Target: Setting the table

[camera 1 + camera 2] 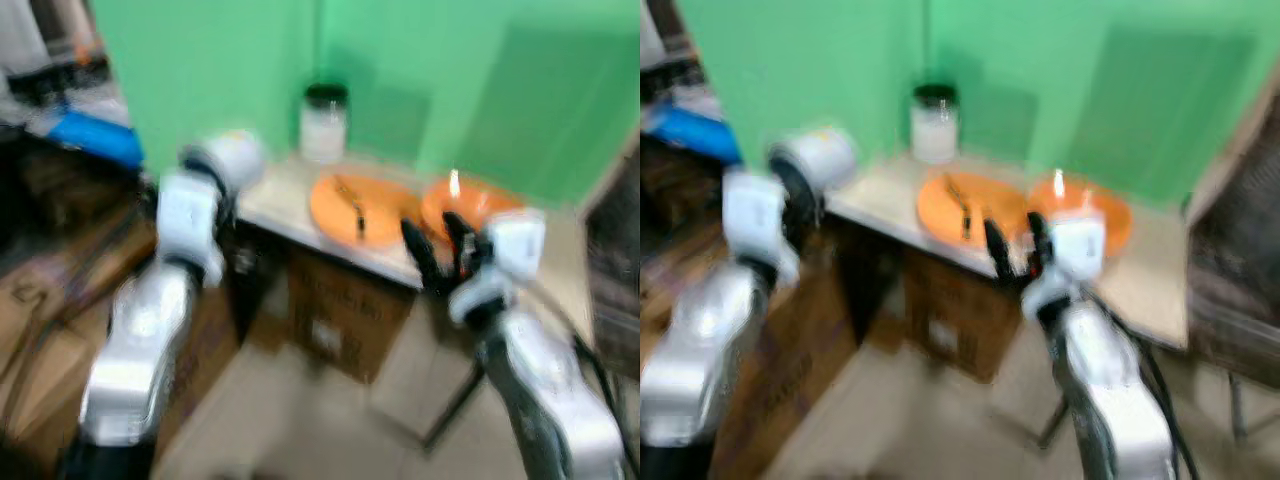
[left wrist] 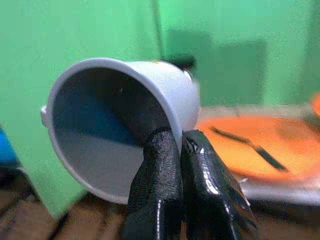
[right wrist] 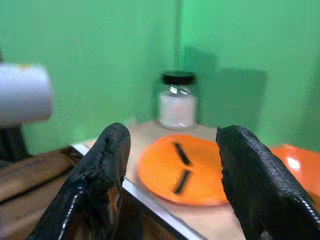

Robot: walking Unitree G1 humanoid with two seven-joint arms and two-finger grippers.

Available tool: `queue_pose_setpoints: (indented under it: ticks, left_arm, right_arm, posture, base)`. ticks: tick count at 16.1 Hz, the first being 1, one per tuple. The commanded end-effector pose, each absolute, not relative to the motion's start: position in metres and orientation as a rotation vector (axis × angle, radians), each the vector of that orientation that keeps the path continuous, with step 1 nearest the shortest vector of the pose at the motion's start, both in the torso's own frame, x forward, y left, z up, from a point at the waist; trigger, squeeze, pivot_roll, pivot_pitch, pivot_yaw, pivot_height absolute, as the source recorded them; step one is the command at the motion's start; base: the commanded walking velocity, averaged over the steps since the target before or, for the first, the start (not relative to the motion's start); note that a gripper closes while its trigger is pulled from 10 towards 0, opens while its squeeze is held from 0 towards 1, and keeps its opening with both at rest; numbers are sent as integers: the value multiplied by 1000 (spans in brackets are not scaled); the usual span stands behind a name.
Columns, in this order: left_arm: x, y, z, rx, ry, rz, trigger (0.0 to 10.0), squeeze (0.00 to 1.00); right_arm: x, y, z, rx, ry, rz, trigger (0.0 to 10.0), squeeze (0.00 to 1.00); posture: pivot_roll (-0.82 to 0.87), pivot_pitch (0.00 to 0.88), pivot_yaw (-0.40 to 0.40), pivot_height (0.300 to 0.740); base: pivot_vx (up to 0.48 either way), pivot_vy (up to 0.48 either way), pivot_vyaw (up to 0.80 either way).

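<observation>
- White cup [image 2: 125,120] pinched by its rim between the left gripper's [image 2: 181,150] two black fingers, one finger inside the wall, one outside
- Cup tipped on its side, mouth toward the wrist camera, inside bare and grey-blue in the shade
- In the head views, cup [image 1: 812,158] held in the air at the end of the raised left arm, just off the counter's left corner, not touching it
- Pale counter [image 1: 880,205] set against a green wall [image 1: 820,70], head views blurred
- Orange plate [image 3: 200,167] lying flat near the counter's front edge, with two dark, slim utensils [image 3: 180,167] on it, one behind the other; too blurred to tell which kind
- Second orange dish [image 1: 1100,212] just beside the plate on its right, a bright glare of light on its shiny wall
- Glass jar [image 3: 177,102] with a black lid standing upright at the back by the wall, behind the plate, filled most of the way with something white
- Right gripper [image 3: 172,170] hovering in front of the counter edge, fingers spread wide, holding nothing, plate seen between them
- Cardboard box [image 1: 340,315] under the counter
- Blue object [image 1: 95,138] far off on the left
</observation>
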State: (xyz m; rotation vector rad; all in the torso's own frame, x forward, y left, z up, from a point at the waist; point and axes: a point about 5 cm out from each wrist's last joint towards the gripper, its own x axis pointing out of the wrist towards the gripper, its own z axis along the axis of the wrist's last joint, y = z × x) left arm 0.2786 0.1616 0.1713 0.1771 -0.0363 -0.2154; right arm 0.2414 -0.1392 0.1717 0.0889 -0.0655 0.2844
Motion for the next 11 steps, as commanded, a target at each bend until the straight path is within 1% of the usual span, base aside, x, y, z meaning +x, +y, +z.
queue_pose_setpoints:
  ticks: [1, 5, 11]
  left_arm:
    - [281, 156, 182, 187, -78, -230, 10000, 0]
    - [284, 151, 187, 190, -103, -240, 10000, 0]
    - [285, 151, 186, 190, -103, -228, 10000, 0]
  right_arm:
    - [241, -141, 174, 95, -76, 274, 10000, 0]
    - [240, -140, 175, 100, -87, 273, 10000, 0]
    - [240, -140, 176, 116, -85, 273, 10000, 0]
  posture:
    - [-146, 0, -61, 740]
    - [-147, 0, -55, 740]
    - [-147, 0, -61, 740]
  base:
    - [0, 0, -800]
    - [0, 0, -800]
    - [0, 0, -800]
